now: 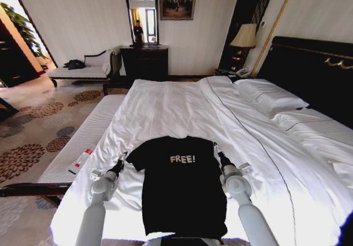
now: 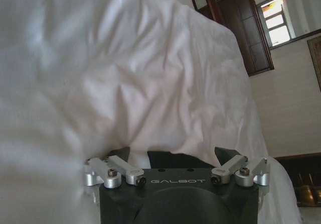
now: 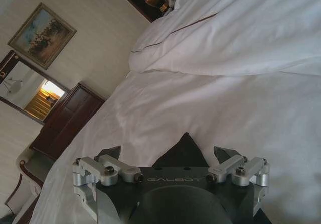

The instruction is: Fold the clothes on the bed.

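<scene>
Black cotton T-shirt (image 1: 179,193) lies face up and flat on the white duvet at the foot of the bed (image 1: 182,108), "FREE!" lettering readable, collar toward the dresser and hem toward the robot. Laid out this way, both sleeves are exposed for a symmetric two-arm fold.

Left gripper (image 1: 122,157) sits at the tip of the left sleeve; right gripper (image 1: 216,146) at the right shoulder and sleeve edge. Both arms are low and angled inward, mirroring each other.

Left wrist view: fingers (image 2: 120,154) stand well apart, with dark cloth (image 2: 168,158) lying between them, not pinched. Right wrist view: fingers (image 3: 111,152) likewise spread, a point of sleeve (image 3: 183,151) between them, nothing clamped.

Judgement: grasp is being lined up; fold not yet begun.
</scene>
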Robot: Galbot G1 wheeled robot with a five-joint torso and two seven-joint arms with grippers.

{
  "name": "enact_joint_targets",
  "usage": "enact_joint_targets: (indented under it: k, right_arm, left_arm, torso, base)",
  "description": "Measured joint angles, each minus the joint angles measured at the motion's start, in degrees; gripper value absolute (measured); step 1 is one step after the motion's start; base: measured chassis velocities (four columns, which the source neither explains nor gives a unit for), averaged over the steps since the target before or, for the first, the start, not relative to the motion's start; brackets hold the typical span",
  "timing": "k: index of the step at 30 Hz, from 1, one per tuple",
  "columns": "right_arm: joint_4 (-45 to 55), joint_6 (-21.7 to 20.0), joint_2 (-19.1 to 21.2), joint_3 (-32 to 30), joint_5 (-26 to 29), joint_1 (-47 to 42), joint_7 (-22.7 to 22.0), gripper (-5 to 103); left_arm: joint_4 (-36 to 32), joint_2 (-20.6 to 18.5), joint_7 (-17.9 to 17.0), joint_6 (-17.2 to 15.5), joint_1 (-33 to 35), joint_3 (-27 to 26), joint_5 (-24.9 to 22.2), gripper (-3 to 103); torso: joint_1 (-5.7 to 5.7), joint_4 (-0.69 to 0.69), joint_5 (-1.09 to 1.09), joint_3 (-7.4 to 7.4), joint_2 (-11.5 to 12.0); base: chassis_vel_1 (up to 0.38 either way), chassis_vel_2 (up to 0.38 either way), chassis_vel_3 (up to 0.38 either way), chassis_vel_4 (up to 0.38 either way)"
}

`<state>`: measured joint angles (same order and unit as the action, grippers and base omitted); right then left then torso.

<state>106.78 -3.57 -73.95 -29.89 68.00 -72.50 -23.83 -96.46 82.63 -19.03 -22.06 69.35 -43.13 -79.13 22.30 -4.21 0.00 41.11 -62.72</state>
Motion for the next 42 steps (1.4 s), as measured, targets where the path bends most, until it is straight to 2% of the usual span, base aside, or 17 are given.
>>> enact_joint_targets:
  k: [1, 2, 4, 5, 8, 10, 14, 16, 21, 23, 26, 32, 33, 35, 38, 39, 42]
  right_arm:
    - [0.0, 0.0, -0.02, -0.02, 0.0, -0.05, -0.09, 100]
    - [0.01, 0.0, -0.05, -0.03, 0.0, -0.1, -0.15, 100]
    - [0.02, 0.0, -0.24, 0.04, -0.08, -0.19, -0.37, 100]
    - [0.02, 0.0, -0.24, 0.04, -0.08, -0.19, -0.37, 100]
    - [0.09, 0.0, -0.53, 0.35, -0.34, -0.25, -0.61, 100]
    - [0.13, 0.0, -0.58, 0.43, -0.37, -0.27, -0.65, 100]
    - [0.48, -0.02, -0.5, 0.41, -0.42, -0.61, -0.81, 100]
    - [0.55, -0.03, -0.44, 0.34, -0.41, -0.68, -0.83, 100]
    - [0.82, -0.08, -0.34, 0.13, -0.39, -1.05, -1.04, 100]
    - [0.88, -0.08, -0.38, 0.12, -0.39, -1.07, -1.07, 100]
    - [1.05, -0.11, -0.58, 0.13, -0.51, -1.24, -1.14, 100]
    - [1.09, -0.16, -0.03, -0.17, -1.56, -0.81, -1.69, 100]
    - [1.08, -0.17, 0.36, -0.4, -1.85, -0.64, -1.78, 100]
    - [0.74, -0.2, 1.57, -0.58, -3.36, -0.89, -1.75, 100]
    - [-0.39, 0.02, 2.85, -0.51, -6.98, -1.72, -0.43, 100]
    - [-1.58, 0.51, 3.62, -0.47, -9.65, -2.32, 1.11, 100]
    - [-3.03, 1.23, 4.45, -0.77, -10.82, -3.17, 3.19, 100]
  left_arm:
    - [-0.48, -0.28, 0.28, 0.0, 0.26, 0.04, 0.35, 88]
    - [-0.87, -0.46, 0.44, 0.0, 0.4, 0.1, 0.52, 88]
    - [-1.63, -0.84, 0.78, -0.03, 0.56, 0.32, 1.06, 77]
    - [-1.63, -0.84, 0.78, -0.03, 0.56, 0.32, 1.06, 77]
    - [-1.61, -1.02, 0.88, -0.05, 0.55, 0.42, 1.4, 60]
    - [-1.48, -1.05, 0.88, -0.05, 0.54, 0.43, 1.51, 60]
    - [-1.2, -1.09, 0.88, -0.09, 0.43, 0.44, 1.62, 39]
    - [-1.2, -1.09, 0.88, -0.09, 0.43, 0.46, 1.64, 39]
    - [-1.51, -1.37, 0.9, -0.1, 0.61, 0.58, 2.31, 12]
    - [-1.52, -1.52, 0.94, -0.1, 0.65, 0.64, 2.54, 12]
    - [-1.72, -2.07, 1.0, -0.1, 0.9, 0.81, 2.98, 1]
    - [-4.04, -3.93, 1.04, -0.5, 2.25, 1.38, 2.81, 0]
    - [-4.66, -4.73, 1.05, -0.61, 2.51, 1.47, 2.4, -3]
    - [-5.83, -6.69, 0.67, -0.73, 2.94, 1.5, 0.51, 7]
    - [-6.62, -7.78, -0.07, -0.73, 3.49, 1.54, -0.79, 13]
    - [-7.36, -8.25, -0.71, -0.73, 4.08, 1.7, -1.64, 18]
    - [-9.4, -8.94, -2.04, -0.8, 5.23, 2.24, -3.44, 34]
  torso:
    - [0.0, 0.01, -0.01, 0.0, 0.0]
    - [0.0, 0.01, -0.01, 0.0, 0.0]
    - [0.0, 0.01, -0.01, 0.0, -0.01]
    - [0.0, 0.01, -0.01, 0.0, -0.01]
    - [0.0, 0.0, 0.0, 0.0, 0.0]
    - [0.0, 0.01, 0.0, 0.0, 0.0]
    - [0.0, 0.01, 0.0, 0.0, 0.0]
    - [0.0, 0.01, -0.01, 0.0, 0.0]
    - [0.0, 0.01, 0.0, 0.0, 0.0]
    - [0.0, 0.01, 0.0, 0.0, -0.01]
    - [0.0, 0.01, 0.0, 0.0, 0.0]
    - [0.0, 0.01, 0.0, 0.0, 0.0]
    - [0.0, 0.02, -0.01, 0.0, 0.0]
    - [0.0, 0.01, 0.0, 0.0, 0.0]
    - [0.0, 0.01, 0.0, 0.0, 0.0]
    - [0.0, 0.01, 0.0, 0.0, 0.0]
    - [0.0, -0.01, 0.0, 0.0, 0.0]
  base:
    - [0.0, 0.0, 0.0, 0.0]
    - [0.0, 0.0, 0.0, 0.0]
    - [0.0, 0.0, 0.0, 0.0]
    - [0.0, 0.0, 0.0, 0.0]
    - [0.0, 0.0, 0.0, 0.0]
    - [0.0, 0.0, 0.0, 0.0]
    - [0.0, 0.0, 0.0, 0.0]
    - [0.0, 0.0, 0.0, 0.0]
    - [0.0, 0.0, 0.0, 0.0]
    - [0.0, 0.0, 0.0, 0.0]
    - [0.0, 0.0, 0.0, 0.0]
    - [0.0, 0.0, 0.0, 0.0]
    - [0.0, 0.0, 0.0, 0.0]
    - [0.0, 0.0, 0.0, 0.0]
    - [0.0, 0.0, 0.0, 0.0]
    - [0.0, 0.0, 0.0, 0.0]
    - [0.0, 0.0, 0.0, 0.0]
